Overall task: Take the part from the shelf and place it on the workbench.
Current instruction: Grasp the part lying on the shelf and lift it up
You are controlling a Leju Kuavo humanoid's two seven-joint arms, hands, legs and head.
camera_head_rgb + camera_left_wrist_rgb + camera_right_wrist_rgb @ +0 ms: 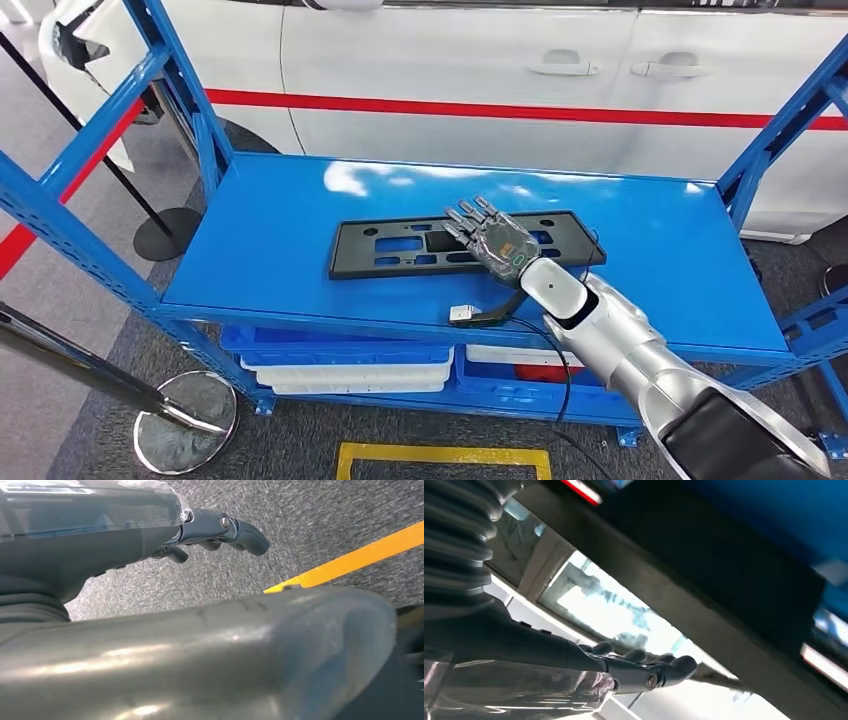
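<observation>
A: What lies on the shelf?

B: A flat black plastic part (455, 244), a long rectangular frame with cut-out slots, lies flat on the top board of the blue steel shelf (280, 235). Its long side runs roughly parallel to the shelf's front edge.

A: Where is the right hand?

B: The right hand (492, 240), dark-fingered with a clear cover over its back, is stretched out over the right half of the part, palm down and fingers straight and slightly apart. It grips nothing; whether the fingers touch the part cannot be told. In the right wrist view the same hand (634, 672) appears with the fingers extended beside the part's dark edge (724, 595).

A: And the left hand?

B: The left hand (200, 535) hangs above grey carpet (310, 525) and a yellow floor stripe (350, 562); its fingers are loosely curled and hold nothing.

A: What surrounds the shelf?

B: A white car with a red stripe (520, 80) stands behind it. Blue and white plastic bins (350, 365) sit on the lower level. A chrome stanchion base (185, 420) stands on the floor at the left.
</observation>
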